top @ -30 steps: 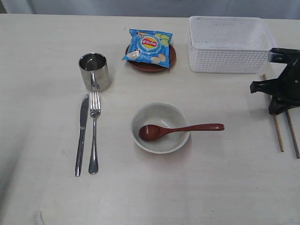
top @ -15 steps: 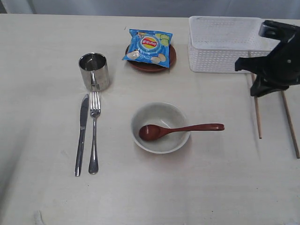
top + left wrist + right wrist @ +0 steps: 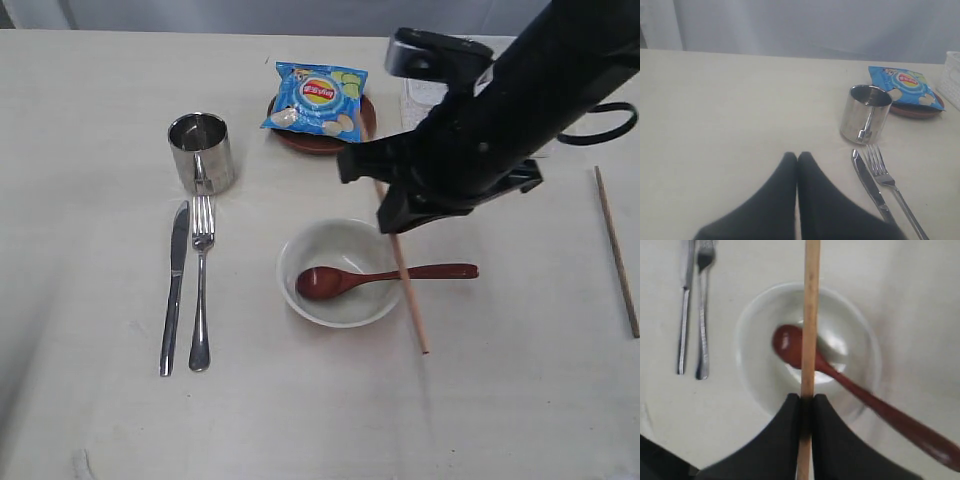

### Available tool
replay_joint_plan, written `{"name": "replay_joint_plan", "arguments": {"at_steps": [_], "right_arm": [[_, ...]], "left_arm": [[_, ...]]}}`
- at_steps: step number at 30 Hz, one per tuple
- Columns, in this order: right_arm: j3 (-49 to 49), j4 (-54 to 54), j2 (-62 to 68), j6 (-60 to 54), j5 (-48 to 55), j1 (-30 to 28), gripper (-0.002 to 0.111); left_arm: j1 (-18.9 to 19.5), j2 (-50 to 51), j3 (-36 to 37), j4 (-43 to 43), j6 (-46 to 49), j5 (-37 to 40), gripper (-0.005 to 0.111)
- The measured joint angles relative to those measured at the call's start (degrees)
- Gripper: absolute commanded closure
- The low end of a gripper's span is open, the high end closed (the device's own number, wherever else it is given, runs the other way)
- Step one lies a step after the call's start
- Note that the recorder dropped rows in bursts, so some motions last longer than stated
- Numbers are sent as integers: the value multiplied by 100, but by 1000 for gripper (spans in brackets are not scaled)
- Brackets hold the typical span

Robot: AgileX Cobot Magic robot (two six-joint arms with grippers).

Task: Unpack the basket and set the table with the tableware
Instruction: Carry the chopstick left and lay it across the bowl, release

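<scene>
Clamping one chopstick (image 3: pixel 810 315) tight between its dark fingers, the right gripper (image 3: pixel 807 399) hung above the bowl (image 3: pixel 345 245), its arm reaching across from the right side of the table (image 3: pixel 500 400). That chopstick slanted down past the bowl's right rim and crossed over the handle of the spoon (image 3: pixel 322 283); whether its lower tip touched the table could not be told. The spoon's head sat inside the bowl and its handle lay over the rim, pointing right. A second chopstick (image 3: pixel 617 255) lay flat on the table at the far right, well apart from the bowl. To the left of the bowl, the knife (image 3: pixel 174 290) and fork (image 3: pixel 201 285) lay side by side, just apart, with the knife on the outer side. The cup (image 3: pixel 202 152) stood upright just beyond their tips. Farther back, the plate (image 3: pixel 320 143) sat on the table with the chips bag (image 3: pixel 318 97) resting on it. Most of the basket (image 3: pixel 418 100) was hidden behind the arm; only a bit of its white lattice wall showed, beside the plate at the back right. The left gripper (image 3: pixel 797 161) hovered well above the table, away from the knife and fork, its fingers pressed together with nothing between them.
</scene>
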State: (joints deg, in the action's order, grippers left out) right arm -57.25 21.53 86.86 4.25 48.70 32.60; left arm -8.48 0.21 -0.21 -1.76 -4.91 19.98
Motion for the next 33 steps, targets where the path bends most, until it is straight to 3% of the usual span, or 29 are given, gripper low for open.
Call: {"name": "replay_joint_plan", "arguments": {"at_steps": [5, 8, 16, 23, 33], "right_arm": [[0, 281, 186, 218, -451, 736, 109], [0, 281, 436, 422, -621, 890, 109], [0, 249, 809, 684, -986, 906, 109], [0, -435, 946, 1377, -935, 906, 109], [0, -465, 1030, 1399, -679, 906, 108]], "left_arm": [[0, 0, 0, 0, 0, 0, 107], [0, 0, 0, 0, 0, 0, 107], [0, 0, 0, 0, 0, 0, 107], [0, 0, 0, 0, 0, 0, 107], [0, 0, 0, 0, 0, 0, 107]]}}
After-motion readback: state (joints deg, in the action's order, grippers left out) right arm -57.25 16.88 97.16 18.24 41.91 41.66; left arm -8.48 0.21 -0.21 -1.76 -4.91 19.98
